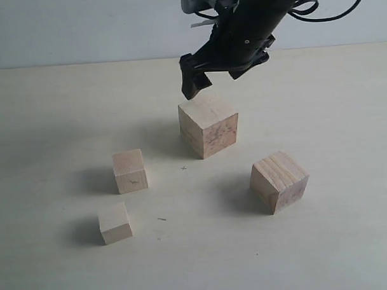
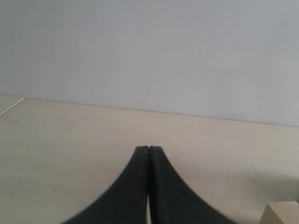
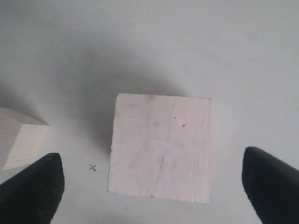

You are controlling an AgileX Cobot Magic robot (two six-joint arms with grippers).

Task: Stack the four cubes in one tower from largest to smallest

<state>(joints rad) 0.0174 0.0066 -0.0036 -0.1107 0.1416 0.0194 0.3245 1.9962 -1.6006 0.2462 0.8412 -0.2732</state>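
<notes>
Cubes are all sitting flat and apart on the table, none stacked. You are hovering the right gripper, jaws spread wide and empty, just above the largest cube, whose upright edge is facing the exterior camera. The striped second cube is resting front-right, likewise turned; the third cube and smallest cube are lying front-left. Your left gripper is pressing its jaws together.

The largest cube is mottled tan, the second cube striped.
</notes>
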